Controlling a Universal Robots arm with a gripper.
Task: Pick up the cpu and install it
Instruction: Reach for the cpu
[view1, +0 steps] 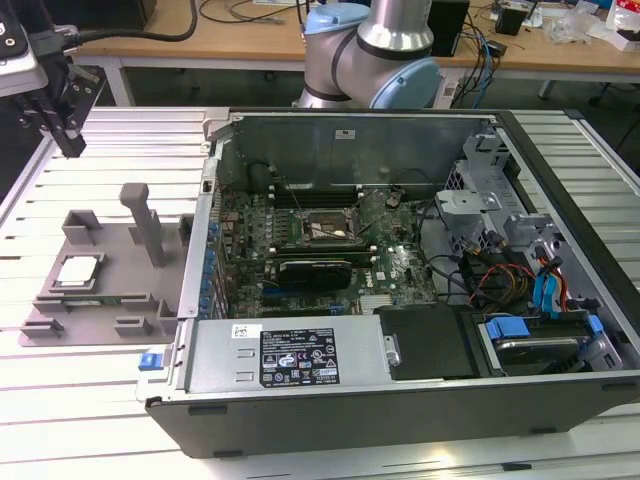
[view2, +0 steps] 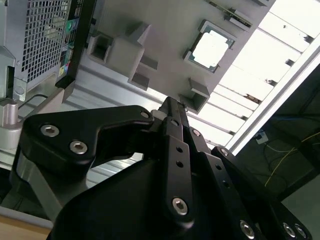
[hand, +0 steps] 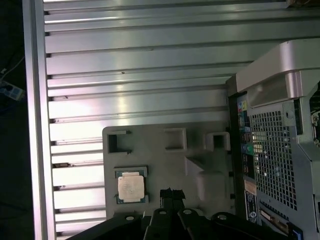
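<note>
The open computer case (view1: 400, 405) holds a motherboard (view1: 400, 265) with its black socket frame (view1: 325, 230). Beside it, on the exterior view's left, a grey tray (view1: 105, 245) cradles the cpu (view1: 78, 270) in a square recess. Beyond, the gripper (view1: 72, 148) hovers, fingers pressed together, grasping nothing.

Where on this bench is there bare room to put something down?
In the exterior view, slatted table lies bare behind the grey tray and in front of it. Crowded: the tray, holding the cpu, and the open computer case, packed inside.
</note>
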